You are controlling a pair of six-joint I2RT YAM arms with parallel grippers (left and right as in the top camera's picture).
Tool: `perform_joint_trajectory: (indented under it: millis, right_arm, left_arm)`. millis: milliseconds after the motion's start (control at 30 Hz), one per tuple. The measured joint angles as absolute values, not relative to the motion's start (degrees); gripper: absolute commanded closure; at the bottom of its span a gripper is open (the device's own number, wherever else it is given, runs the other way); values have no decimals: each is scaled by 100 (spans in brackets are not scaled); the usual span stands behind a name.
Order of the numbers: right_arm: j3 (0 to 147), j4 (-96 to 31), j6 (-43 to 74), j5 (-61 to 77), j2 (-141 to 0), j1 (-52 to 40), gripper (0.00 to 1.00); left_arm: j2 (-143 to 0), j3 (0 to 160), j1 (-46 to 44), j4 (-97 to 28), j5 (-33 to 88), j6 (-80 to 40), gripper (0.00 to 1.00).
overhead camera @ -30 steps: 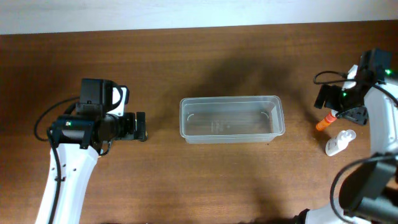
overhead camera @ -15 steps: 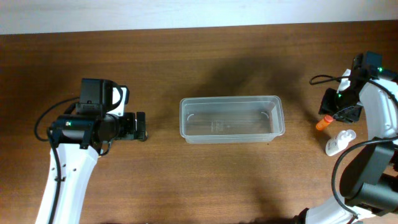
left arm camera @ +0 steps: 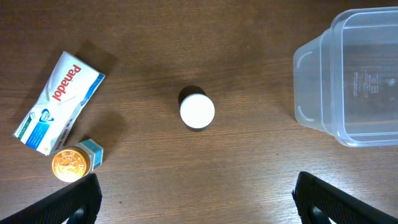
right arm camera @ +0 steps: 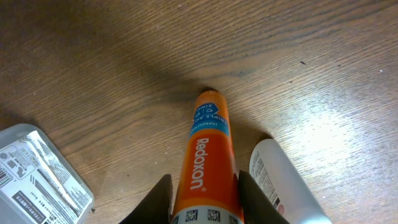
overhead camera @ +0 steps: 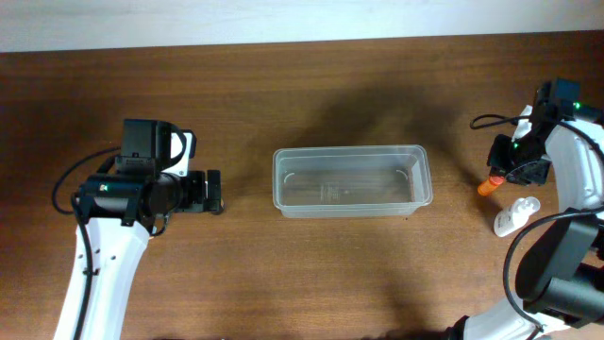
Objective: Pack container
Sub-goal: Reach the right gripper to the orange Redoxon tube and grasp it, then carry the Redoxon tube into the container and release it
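The container (overhead camera: 351, 149), a clear rectangular tub, sits mid-table with nothing in it; its corner shows in the left wrist view (left arm camera: 300, 93). At the far right my right gripper (overhead camera: 505, 170) is shut on an orange Redoxon tube (right arm camera: 208, 149), with a dark finger (right arm camera: 158, 199) pressed against each side. The tube's tip (overhead camera: 486, 188) pokes out below the gripper, low over the wood. My left gripper (overhead camera: 215, 192) hovers left of the container, open, its fingers (left arm camera: 74, 199) wide apart over bare wood.
A white bottle (overhead camera: 514, 215) lies right beside the tube (right arm camera: 286, 180), and a silver labelled pack (right arm camera: 37, 174) lies to its other side. Under the left arm are a Panadol box (left arm camera: 59, 102), a white-capped bottle (left arm camera: 197, 111) and a gold-lidded jar (left arm camera: 69, 165).
My right gripper came down onto the orange tube and closed its fingers around it. The left arm has stayed still.
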State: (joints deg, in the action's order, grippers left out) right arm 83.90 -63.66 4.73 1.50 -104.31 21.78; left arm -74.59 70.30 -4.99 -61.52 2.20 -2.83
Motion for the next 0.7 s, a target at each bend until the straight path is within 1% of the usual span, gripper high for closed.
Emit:
perform_joint_trajectory:
  millis: [100,300,433,600,700]
  right_arm:
    - [8390,-6368,469,139,-10431,2178,80]
    - [8440,-6521,443,213,-10431,2165,80]
    - [8735,-6897,314,316,-10379,2078,79]
    - [9445,-7861,8,454,-9988,1643,79]
    - [9944,-8256,-134,515,-9607,1192,80]
  left_arm:
    - [-7459,7030,-499,-6152,222,-283,1]
    - [-7459,7032,-499,-6152,220,-283,1]
    - [-7459,7032,-499,-6152,220,-283,1]
    - [-7459,7032,-499,-6152,222,-283,1]
    - [-7459,7032,-499,-6152,222,-283,0]
